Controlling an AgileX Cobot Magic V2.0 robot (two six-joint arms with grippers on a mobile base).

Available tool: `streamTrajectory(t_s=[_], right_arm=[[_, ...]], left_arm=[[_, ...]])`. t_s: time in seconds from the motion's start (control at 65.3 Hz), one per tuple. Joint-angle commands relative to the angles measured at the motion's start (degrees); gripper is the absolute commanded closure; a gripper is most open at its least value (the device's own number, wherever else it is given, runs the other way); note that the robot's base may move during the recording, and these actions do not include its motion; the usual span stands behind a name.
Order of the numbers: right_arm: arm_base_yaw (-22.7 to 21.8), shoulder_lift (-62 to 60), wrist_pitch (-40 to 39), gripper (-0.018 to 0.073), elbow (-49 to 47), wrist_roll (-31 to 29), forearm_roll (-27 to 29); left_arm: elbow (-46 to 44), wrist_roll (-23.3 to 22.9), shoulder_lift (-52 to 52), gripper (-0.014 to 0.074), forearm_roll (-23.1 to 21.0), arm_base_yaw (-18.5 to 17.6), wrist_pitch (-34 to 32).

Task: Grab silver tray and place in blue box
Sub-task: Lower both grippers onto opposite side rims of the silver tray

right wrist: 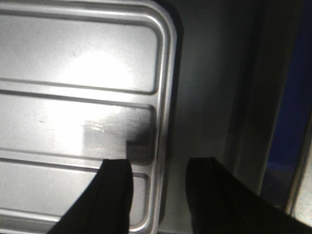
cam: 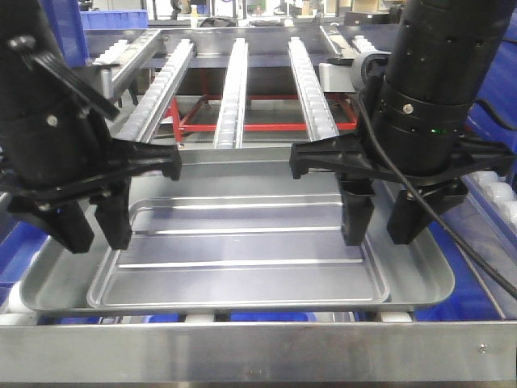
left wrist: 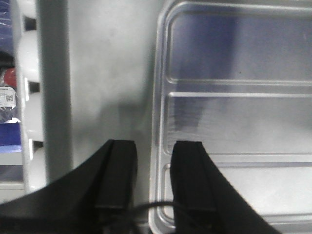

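The silver tray lies long-axis left to right across the lower frame, its short rims standing between the wide-parted fingers of the left pincer and the right pincer, neither gripping yet.

place: factory or warehouse floor (industrial, nothing domestic)
far: steel roller rails, red frame
far left: blue crates
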Motion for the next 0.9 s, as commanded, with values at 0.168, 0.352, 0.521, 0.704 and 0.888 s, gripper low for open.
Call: streamTrajectory(t_s=[0.168,0.352,0.521,0.704,0.888], right_arm=[[-0.9,-1.2,-2.3,0.0155,-1.8,-0.8,-0.6],[-0.9,-0.3,-4.2,0.0155,-1.8,-0.8,-0.6],[-0.9,0.8,-4.8,0.0155,-1.8,-0.8,-0.6],[-0.9,1.5,-5.5,0.0155,-1.8,-0.8,-0.6],[-0.9,1.6,-5.5,0.0155,-1.8,-0.8,-0.6]], left_arm=[[-1.7,-0.7,-0.6,0.0459,0.1,0.1,-2.8],[-1.7,-0.7,-0.3,0.0459,0.9,0.1,-3.1],[-1.7,-0.7,1.2,0.0459,0.7,0.1,-3.5],[-1.7,-0.7,3.3,0.0459,-0.3,0.1,-3.4],[-1.7,-0.7,3.5,0.0459,-0.9,0.1,-3.4]])
